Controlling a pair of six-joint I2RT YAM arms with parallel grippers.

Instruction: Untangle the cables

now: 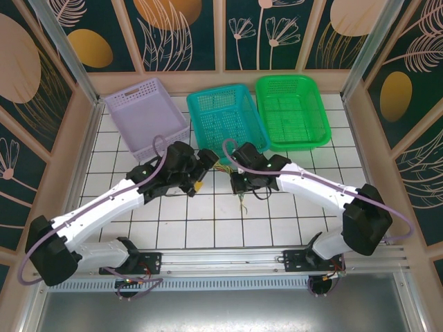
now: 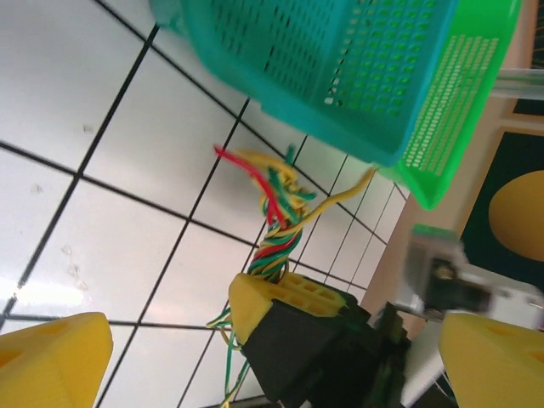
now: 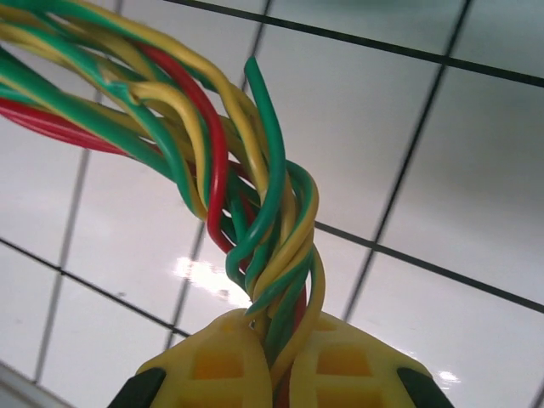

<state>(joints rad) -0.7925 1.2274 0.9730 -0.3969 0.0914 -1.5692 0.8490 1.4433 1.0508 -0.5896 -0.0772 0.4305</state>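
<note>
**Cables gripped at the twist, second arm open alongside**

Top view: the cables (image 1: 223, 169) sit as one twisted bundle near the middle of the worktop (image 1: 291, 221), just in front of the teal basket (image 1: 225, 114). The right fingers (image 1: 239, 182) are closed on them, and loose ends trail toward the near edge. Both arms reach in from the near edge, elbows outward and wrists turned toward each other. The left fingers (image 1: 199, 187) hover just beside the bundle.

Left wrist view: the left fingers (image 2: 51, 361) stand wide apart and empty. Between them appear the right fingers (image 2: 280, 302) and the red, green and yellow strands (image 2: 276, 204) fanning beyond, apparently lined up to take a free strand.

Right wrist view: the right fingers (image 3: 221, 370) clamp the cables (image 3: 255, 187) at the tightest part of the twist. The hold likely anchors the knot so the other arm can pull against it.
</note>
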